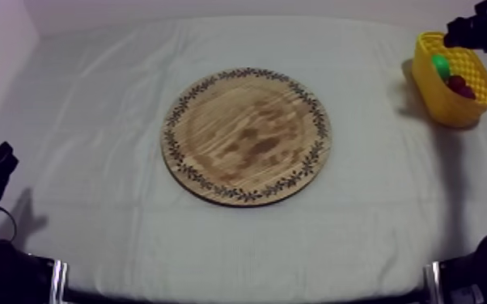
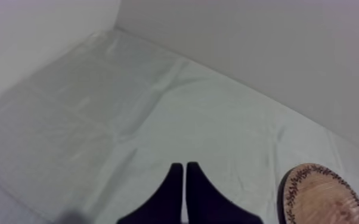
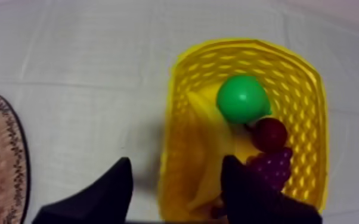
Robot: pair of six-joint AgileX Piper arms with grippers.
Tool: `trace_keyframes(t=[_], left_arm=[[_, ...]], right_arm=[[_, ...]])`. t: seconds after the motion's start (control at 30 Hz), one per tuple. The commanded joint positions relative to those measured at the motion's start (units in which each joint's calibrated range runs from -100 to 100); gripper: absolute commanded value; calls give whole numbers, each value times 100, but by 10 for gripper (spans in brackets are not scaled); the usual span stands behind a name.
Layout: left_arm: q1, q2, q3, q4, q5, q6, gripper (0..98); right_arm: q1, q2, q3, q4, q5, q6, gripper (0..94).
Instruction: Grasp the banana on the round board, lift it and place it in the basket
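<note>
Gripper, right point(image 3: 177, 159): fingers wide apart, holding nothing, poised above the yellow basket point(image 3: 248, 45), one finger over the cloth beside its wall and the other over its inside.
Gripper, left point(image 2: 183, 167): fingers pressed together in a narrow wedge, empty, low at the near left of the worktop point(image 1: 93, 121).
Banana point(image 3: 210, 149): in the basket, lying along the wall nearest the board.
Other contents: green fruit point(image 3: 241, 98), small red fruit point(image 3: 270, 134), grapes point(image 3: 274, 168), crowded on the side away from the board.
Wooden board point(image 1: 247, 136): middle of the worktop, bare.
Basket position: far right of the worktop, well apart from the board.
Status, as judged: delivery looks complete; only a clear exit remains.
Hazards: the fingers straddle the basket wall, so a sideways exit made too low could snag the rim. A light basket could then be dragged or tipped, spilling fruit. How far the fingers hang above the rim cannot be told.
</note>
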Motion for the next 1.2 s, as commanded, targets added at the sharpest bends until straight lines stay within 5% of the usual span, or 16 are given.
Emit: trace_keyframes(t=[0.0, 0.43, 0.77, 1.17], left_arm=[[-1, 4, 0, -2, 0, 1, 1], [-1, 4, 0, -2, 0, 1, 1], [-1, 4, 0, -2, 0, 1, 1], [-1, 4, 0, -2, 0, 1, 1]], right_arm=[[-46, -686, 290, 36, 17, -81, 401], [-127, -3874, 1778, 173, 304, -405, 77], [-761, -6627, 3202, 803, 558, -1081, 27], [-1147, -8609, 5492, 1522, -73, -1899, 6]])
